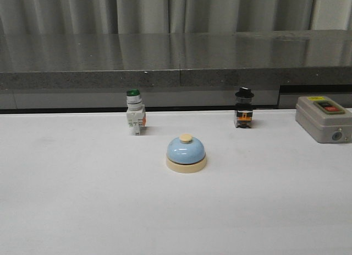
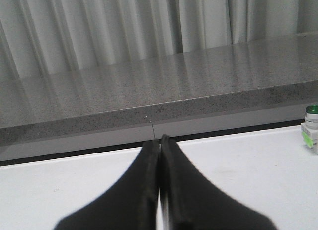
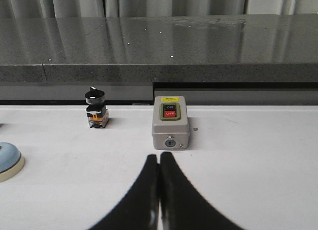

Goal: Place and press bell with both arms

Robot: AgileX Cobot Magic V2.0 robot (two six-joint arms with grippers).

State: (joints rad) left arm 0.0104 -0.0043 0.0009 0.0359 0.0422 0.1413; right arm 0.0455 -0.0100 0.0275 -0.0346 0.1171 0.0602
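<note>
Four objects sit on the white table (image 1: 66, 200). One call bell (image 1: 186, 153), with a light-blue dome, cream base and cream knob, stands upright near the table's middle, touched by nothing. Farther back and to its left stands a green-capped white push-button switch (image 1: 135, 112); farther back and to its right, a black-knobbed selector switch (image 1: 243, 107). At the far right edge lies a grey control box (image 1: 323, 118) with red and black buttons. Behind the table runs a grey stone counter (image 1: 176, 57) with curtains beyond. Neither arm appears in the front view. The left gripper (image 2: 159, 140) has its black fingers pressed together, holding nothing, over bare table. The right gripper (image 3: 159, 158) is likewise closed and empty, near the control box.
</note>
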